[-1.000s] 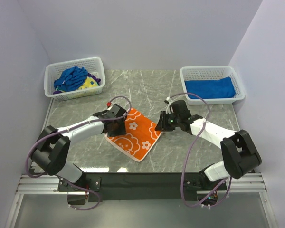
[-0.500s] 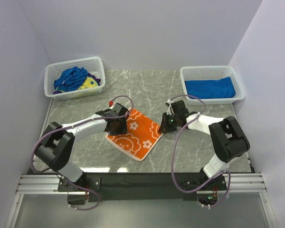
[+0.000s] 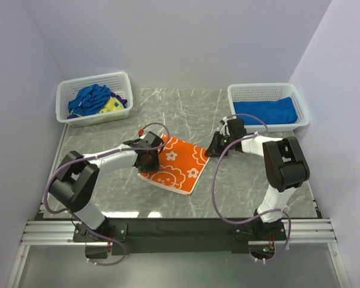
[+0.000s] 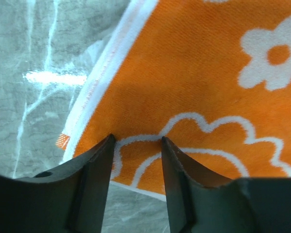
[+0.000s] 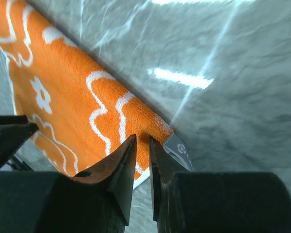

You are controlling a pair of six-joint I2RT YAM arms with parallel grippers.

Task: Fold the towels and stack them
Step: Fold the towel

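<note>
1. The orange towel [image 3: 175, 165] is being shown lying folded on the grey marble table [image 3: 186, 114], near the middle and between the two arms, with its white flower outlines facing up
2. The left gripper [image 4: 137, 139] is being held low over the towel's left edge, close to the white border; its jaws are being kept apart, with the flat cloth showing in the gap between them, so it is open and nothing is being gripped
3. The right gripper [image 5: 141, 138] is being held at the towel's right corner, where a small grey label [image 5: 178, 149] is showing; its jaws are being kept nearly together with only a thin slit between them, and whether the corner is being pinched cannot be told
4. A folded blue towel [image 3: 265, 111] is being kept flat in the white basket [image 3: 264, 87] at the far right of the table
5. A crumpled blue towel [image 3: 90, 99] and a yellow towel [image 3: 112, 106] are being kept heaped together in the other white basket [image 3: 69, 90] at the far left, well apart from both grippers
</note>
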